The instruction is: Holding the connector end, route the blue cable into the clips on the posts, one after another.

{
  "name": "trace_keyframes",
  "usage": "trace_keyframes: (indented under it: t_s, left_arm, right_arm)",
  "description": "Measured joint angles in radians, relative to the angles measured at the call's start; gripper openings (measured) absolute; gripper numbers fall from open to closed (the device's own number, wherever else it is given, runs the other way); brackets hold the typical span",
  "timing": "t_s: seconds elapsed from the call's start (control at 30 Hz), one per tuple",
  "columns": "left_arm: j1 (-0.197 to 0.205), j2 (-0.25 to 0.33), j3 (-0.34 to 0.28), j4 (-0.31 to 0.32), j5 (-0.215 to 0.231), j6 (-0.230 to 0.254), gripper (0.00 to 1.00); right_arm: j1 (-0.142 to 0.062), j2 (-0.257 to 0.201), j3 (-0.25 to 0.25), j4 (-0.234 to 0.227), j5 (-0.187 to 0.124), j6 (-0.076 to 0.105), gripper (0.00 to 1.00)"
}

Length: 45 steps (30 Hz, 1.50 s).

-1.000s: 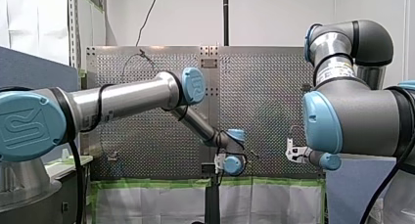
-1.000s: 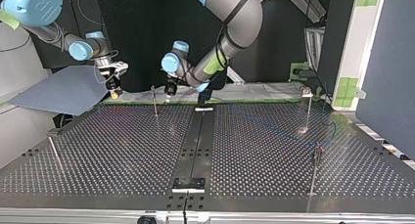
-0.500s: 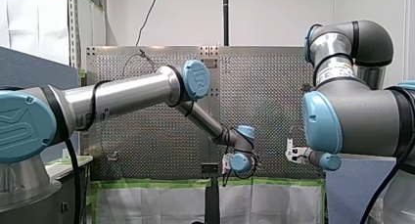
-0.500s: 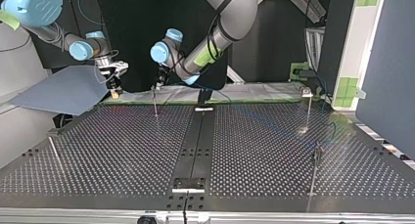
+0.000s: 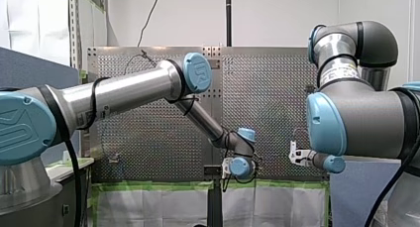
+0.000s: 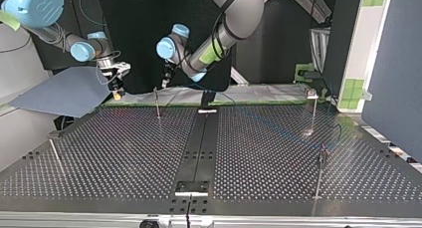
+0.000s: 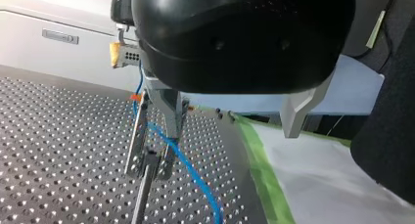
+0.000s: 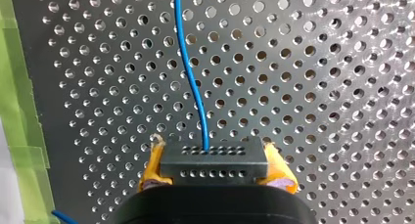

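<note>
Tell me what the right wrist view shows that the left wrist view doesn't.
Only the right wrist view: both yellow pads of my right gripper clamped on the connector. Only the left wrist view: my left gripper, fingers open, with a post beside one finger. Both: the blue cable, the connector and the perforated table.

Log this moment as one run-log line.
right gripper: shut on connector | left gripper: open, beside post | blue cable: runs from connector past post, seated or not unclear
</note>
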Motion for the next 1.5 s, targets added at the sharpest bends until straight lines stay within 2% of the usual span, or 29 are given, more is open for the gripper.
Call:
trace_keyframes:
  t_s: [0.17,0.4,0.87,1.5]
  left_arm:
    - [-0.002,0.006,-0.002,0.016,0.023,-0.005,1.00]
    - [-0.003,0.025,-0.002,0.036,0.033,-0.017,1.00]
    - [-0.005,0.027,-0.003,0.044,0.027,-0.044,1.00]
    - [-0.010,0.029,-0.003,0.038,0.017,-0.044,1.00]
  right_arm:
    - [0.000,0.000,0.000,0.001,0.000,0.001,0.00]
    - [0.000,0.001,0.000,0.000,-0.005,0.003,0.00]
    - [0.000,0.001,0.000,-0.003,-0.006,0.010,0.00]
    - [0.000,0.002,-0.007,0.002,-0.006,0.016,0.00]
